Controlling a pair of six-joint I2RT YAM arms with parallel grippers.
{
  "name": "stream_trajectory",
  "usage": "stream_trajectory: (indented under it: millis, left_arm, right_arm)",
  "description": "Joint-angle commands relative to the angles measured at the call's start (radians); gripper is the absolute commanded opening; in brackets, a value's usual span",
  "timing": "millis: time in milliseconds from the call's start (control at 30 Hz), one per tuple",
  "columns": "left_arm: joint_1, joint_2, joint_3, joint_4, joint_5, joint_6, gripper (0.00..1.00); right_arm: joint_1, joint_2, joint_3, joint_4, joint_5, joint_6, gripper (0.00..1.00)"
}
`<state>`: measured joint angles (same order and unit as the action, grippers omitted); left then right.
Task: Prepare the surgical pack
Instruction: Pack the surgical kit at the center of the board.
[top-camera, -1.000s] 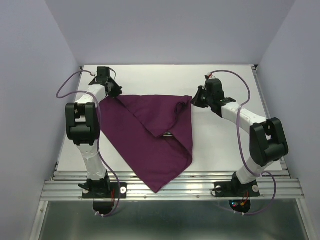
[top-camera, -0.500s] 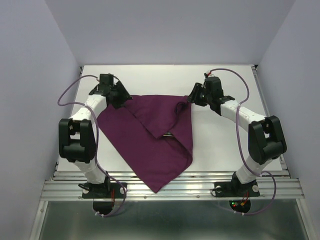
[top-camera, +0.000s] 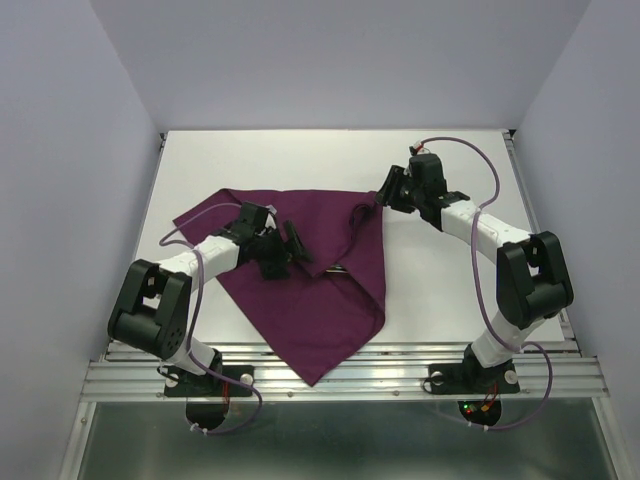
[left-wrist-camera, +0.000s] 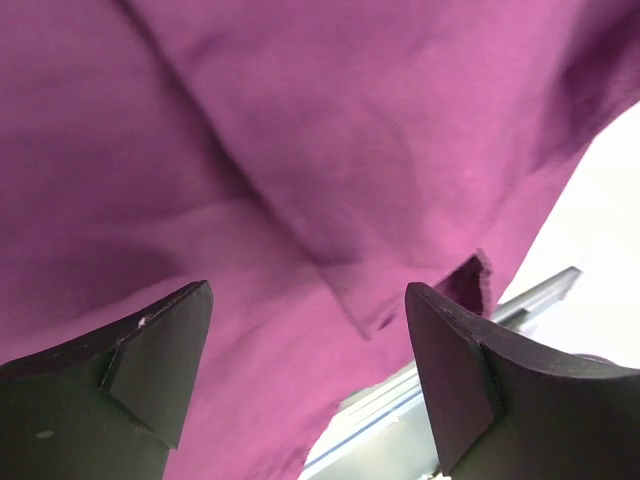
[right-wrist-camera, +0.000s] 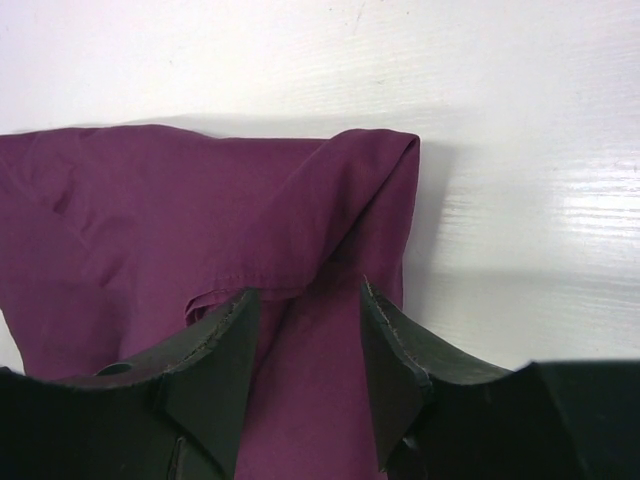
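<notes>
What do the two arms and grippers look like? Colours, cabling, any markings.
Both arms match: the left arm and right arm have white tubular links and bulky black joint housings on black bases. A purple cable loops along each. The left gripper and right gripper are black, with blunt wedge-shaped fingers. No markings legible.

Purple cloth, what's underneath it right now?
Only a thin metallic sliver shows in the fold gap of the purple cloth. The white table lies beneath; anything else wrapped inside is covered.
</notes>
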<state>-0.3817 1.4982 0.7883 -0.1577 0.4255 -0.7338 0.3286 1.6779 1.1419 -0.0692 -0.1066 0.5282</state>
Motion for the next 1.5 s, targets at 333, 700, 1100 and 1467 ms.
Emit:
stream_trajectory:
  millis: [333, 700, 1100, 1467]
  left_arm:
    - [-0.037, 0.023, -0.029, 0.219, 0.068, -0.096, 0.84]
    - [-0.042, 0.03, -0.006, 0.198, 0.07, -0.079, 0.0]
    - [-0.045, 0.028, 0.005, 0.19, 0.075, -0.067, 0.0]
    - [-0.045, -0.019, 0.019, 0.162, 0.058, -0.055, 0.0]
  right_arm:
    - [0.0, 0.062, 0.079, 0.003, -0.07, 0.0, 0.61]
    - [0.0, 0.137, 0.139, 0.006, -0.104, 0.075, 0.75]
    - [0.119, 0.187, 0.297, -0.161, 0.185, -0.04, 0.79]
    - [0.133, 0.189, 0.286, -0.207, 0.285, -0.05, 0.46]
